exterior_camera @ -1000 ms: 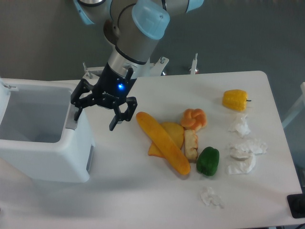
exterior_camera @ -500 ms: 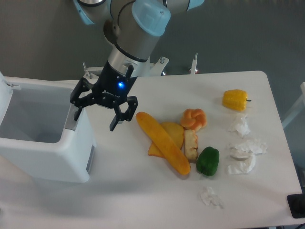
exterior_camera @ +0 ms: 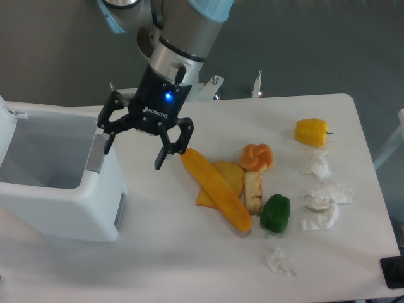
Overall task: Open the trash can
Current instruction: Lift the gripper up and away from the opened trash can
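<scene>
1. Gripper (exterior_camera: 135,150) hangs in the upper left of the frame, its two black fingers spread wide apart with nothing between them; a blue light glows on its body.
2. I see one finger (exterior_camera: 105,140) over the right rim of the bin, near the grey tab; whether it touches I cannot tell. The other finger (exterior_camera: 163,154) hangs over the table (exterior_camera: 189,252), just beside the upper end of the long yellow vegetable.
3. The bin (exterior_camera: 60,180), white and boxy, fills the left edge of the frame. Its top is open: I can look straight down into the pale interior. A sliver of white at the far left edge (exterior_camera: 6,123) may be the raised lid, though I cannot be sure.
4. The grey tab (exterior_camera: 95,156) sits on the bin's right rim, tilted inward.
5. At mid-frame lies a cluster: the long yellow vegetable (exterior_camera: 216,187) lies diagonally across a flatter yellow piece (exterior_camera: 231,177), with an orange knobbly one (exterior_camera: 257,156) just above and a pale strip (exterior_camera: 253,191) touching its lower side.
6. A green pepper (exterior_camera: 275,213) sits just below and right of that strip.
7. A yellow pepper (exterior_camera: 311,132) stands apart at the upper right.
8. Crumpled white tissues are scattered down the right side (exterior_camera: 325,205), with one more (exterior_camera: 279,260) near the lower edge.
</scene>
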You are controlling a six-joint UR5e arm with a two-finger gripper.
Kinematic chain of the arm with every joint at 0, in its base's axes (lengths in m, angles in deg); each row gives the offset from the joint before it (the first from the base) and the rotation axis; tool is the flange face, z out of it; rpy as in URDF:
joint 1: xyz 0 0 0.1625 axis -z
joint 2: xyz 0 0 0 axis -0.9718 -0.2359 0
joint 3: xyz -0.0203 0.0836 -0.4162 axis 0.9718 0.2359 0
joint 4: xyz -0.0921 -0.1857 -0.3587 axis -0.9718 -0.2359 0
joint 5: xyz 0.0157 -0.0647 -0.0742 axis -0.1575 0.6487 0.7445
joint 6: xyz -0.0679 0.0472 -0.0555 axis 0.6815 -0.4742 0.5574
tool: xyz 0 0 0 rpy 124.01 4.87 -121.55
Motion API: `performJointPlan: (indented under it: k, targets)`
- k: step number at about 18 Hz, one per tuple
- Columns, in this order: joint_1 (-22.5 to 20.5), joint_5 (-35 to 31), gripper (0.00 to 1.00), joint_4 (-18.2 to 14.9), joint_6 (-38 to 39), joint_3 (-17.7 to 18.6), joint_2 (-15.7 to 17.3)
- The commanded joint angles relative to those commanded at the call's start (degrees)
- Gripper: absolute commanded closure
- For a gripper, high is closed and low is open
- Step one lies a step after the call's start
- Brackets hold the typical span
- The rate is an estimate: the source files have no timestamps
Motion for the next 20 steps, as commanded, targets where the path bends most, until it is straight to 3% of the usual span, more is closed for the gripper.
performJointPlan:
  k: [3, 14, 20]
  targets:
    - [0.09, -3.16, 0.00, 1.32, -4.54, 0.08, 0.70]
    - [0.00, -15.46, 0.00, 1.06, -25.03, 0.61, 4.30]
    - [0.18, -26.97, 0.00, 0.97, -28.92, 0.79, 4.92]
